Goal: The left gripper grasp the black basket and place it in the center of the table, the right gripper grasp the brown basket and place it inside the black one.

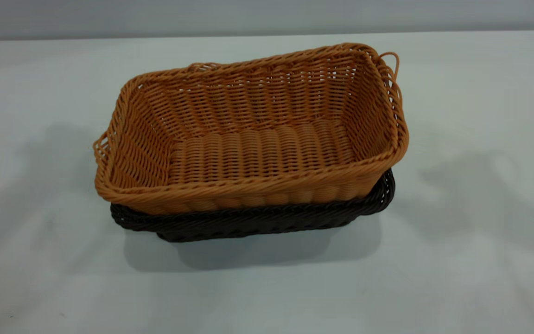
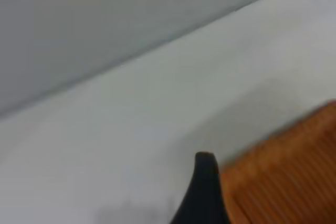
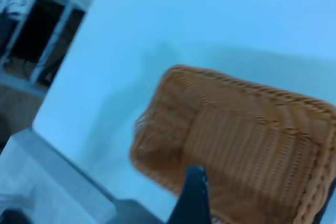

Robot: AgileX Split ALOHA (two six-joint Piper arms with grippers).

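The brown basket (image 1: pixel 253 134) sits nested inside the black basket (image 1: pixel 248 222), slightly askew, at the middle of the table (image 1: pixel 457 260). Only the black basket's near rim and lower wall show under it. Neither gripper is in the exterior view. In the left wrist view, my left gripper (image 2: pixel 262 187) shows one dark finger (image 2: pixel 202 195) beside a corner of the brown basket (image 2: pixel 283 171), with nothing held. In the right wrist view, my right gripper (image 3: pixel 262 195) shows one dark finger (image 3: pixel 193 198) above the brown basket (image 3: pixel 241 145), apart from it and empty.
The table's far edge meets a grey wall (image 1: pixel 267 16). Soft shadows lie on the tabletop to the left and right of the baskets. The right wrist view shows the table's edge and dark furniture (image 3: pixel 37 35) beyond it.
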